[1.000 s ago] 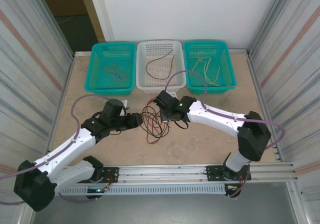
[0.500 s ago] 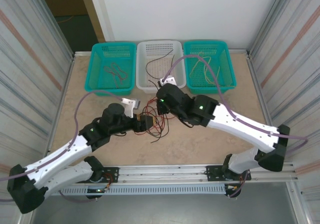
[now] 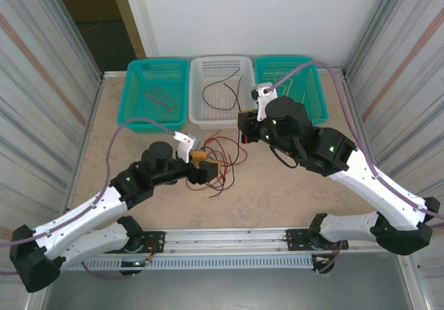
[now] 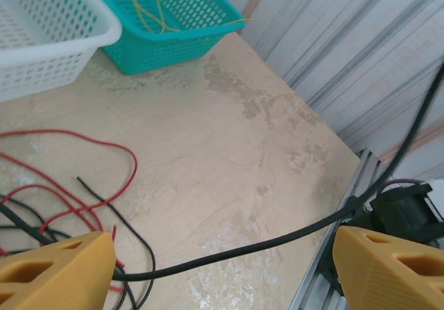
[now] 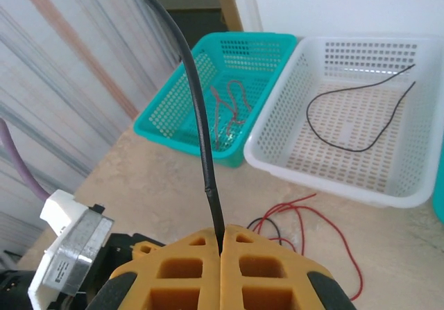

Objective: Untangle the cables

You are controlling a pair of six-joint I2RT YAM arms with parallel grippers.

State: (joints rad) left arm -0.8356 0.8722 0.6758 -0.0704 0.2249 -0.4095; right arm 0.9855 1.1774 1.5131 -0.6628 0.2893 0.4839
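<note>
From overhead the thin black cable (image 5: pixel 198 116) is hard to pick out against the arms. Its run below the right gripper (image 5: pixel 222 244) hangs in view down to the tangle from that gripper's own yellow-orange pads, which are pressed flat together and pinch it. In the right wrist view it rises out of that pinch as a smooth, slightly bowed line leaning up and to the left, with its cut tip near the top of the frame. The left gripper (image 4: pixel 222 249) stands spread wide. Its fingers (image 4: pixel 55 268) are chunky orange wedges with hollow pockets. A black strand sweeps through the gap between them from lower left to upper right and is cut off at the frame edge; whether it is the same strand I cannot tell. The rest of the cables (image 3: pixel 220 159) lie as a loose snarl of red and black loops on the mottled beige table (image 4: pixel 263 136), between the two grippers and just in front of the white basket (image 5: pixel 326 175). That basket is perforated plastic and holds a loose black wire (image 5: pixel 354 116). The teal baskets on either side of it hold red wires (image 5: pixel 225 109) and yellow wires (image 4: pixel 149 8).
</note>
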